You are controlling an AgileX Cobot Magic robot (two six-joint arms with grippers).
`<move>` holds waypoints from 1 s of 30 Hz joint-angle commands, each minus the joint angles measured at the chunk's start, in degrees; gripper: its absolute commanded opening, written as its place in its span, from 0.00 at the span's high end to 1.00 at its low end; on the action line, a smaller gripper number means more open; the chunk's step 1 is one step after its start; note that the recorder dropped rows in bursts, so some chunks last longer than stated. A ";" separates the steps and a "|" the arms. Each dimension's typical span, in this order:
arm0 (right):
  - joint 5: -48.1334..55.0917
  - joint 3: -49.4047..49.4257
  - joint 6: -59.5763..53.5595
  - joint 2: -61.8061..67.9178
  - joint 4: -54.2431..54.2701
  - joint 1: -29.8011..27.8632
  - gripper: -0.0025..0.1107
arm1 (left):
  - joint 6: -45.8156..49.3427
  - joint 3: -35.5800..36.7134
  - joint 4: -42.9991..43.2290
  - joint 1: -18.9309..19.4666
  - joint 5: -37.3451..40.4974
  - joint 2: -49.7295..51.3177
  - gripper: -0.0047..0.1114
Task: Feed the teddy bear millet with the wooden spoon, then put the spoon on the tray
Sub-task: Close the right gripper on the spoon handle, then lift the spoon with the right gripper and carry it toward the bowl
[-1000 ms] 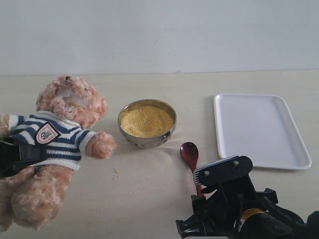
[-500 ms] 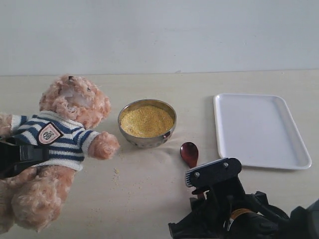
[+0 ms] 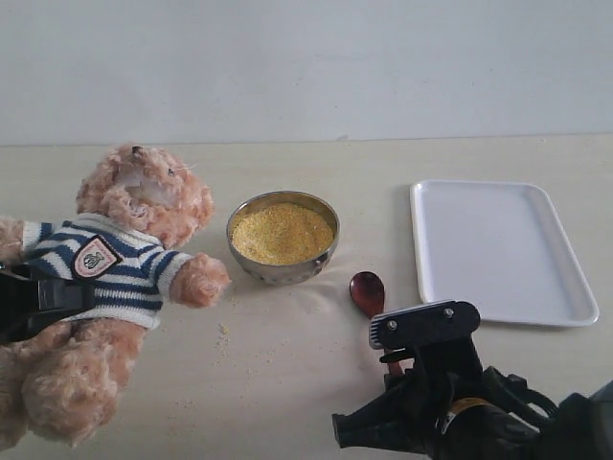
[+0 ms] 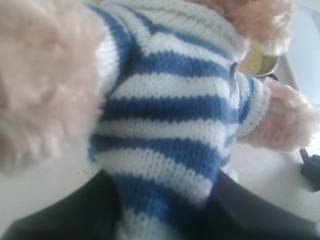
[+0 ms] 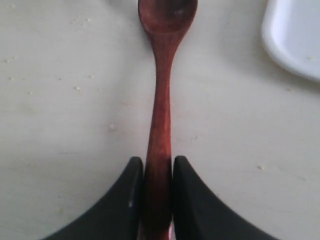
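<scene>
The right gripper (image 5: pixel 158 163) has its two black jaws closed on the handle of the wooden spoon (image 5: pixel 161 100), pinching it near the tail end while the oval head points toward the metal bowl (image 3: pixel 286 272). The spoon lies just to the near right of that bowl, close to it but not touching; whether it rests on the table (image 3: pixel 287 383) or rides a shade above cannot be told. What shows of its head looks free of grain. The millet (image 3: pixel 282 232) sits heaped in the bowl, with a few loose grains scattered on the table to the bowl's near left. On that same side the teddy bear (image 3: pixel 115 278) leans up, one furry paw reaching almost to the bowl's wall, and the left gripper (image 4: pixel 160 205) is clamped across the striped sweater at the waist — dark fingers show on both sides of the knit. The white tray (image 3: pixel 498 249) lies well to the bowl's right, bare.

The spoon is likely light and stiff but glossy — a thin, slick handle that could swivel between narrow pads once the head is loaded, so a hold a little further up the handle would probably steady the scoop. Millet pours like sand and will likely spill at any tilt. The bear is soft and gives under the clamp, so its mouth may sag as the spoon comes.
</scene>
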 commanded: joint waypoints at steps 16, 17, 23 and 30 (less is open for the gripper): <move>8.97 0.53 -35.09 -21.42 19.37 -0.10 0.98 | 0.24 0.08 -0.36 0.12 1.50 -0.56 0.92; 10.76 0.53 -39.67 -23.51 21.72 -0.20 0.98 | 0.24 0.08 -0.36 0.12 1.50 -0.56 0.92; 14.78 0.43 -64.02 -37.05 37.03 -4.88 0.98 | 0.24 0.08 -0.36 0.12 1.50 -0.56 0.92; 37.77 0.12 -75.13 -49.16 41.14 -24.50 0.98 | 0.24 0.08 -0.36 0.12 1.61 -0.56 0.92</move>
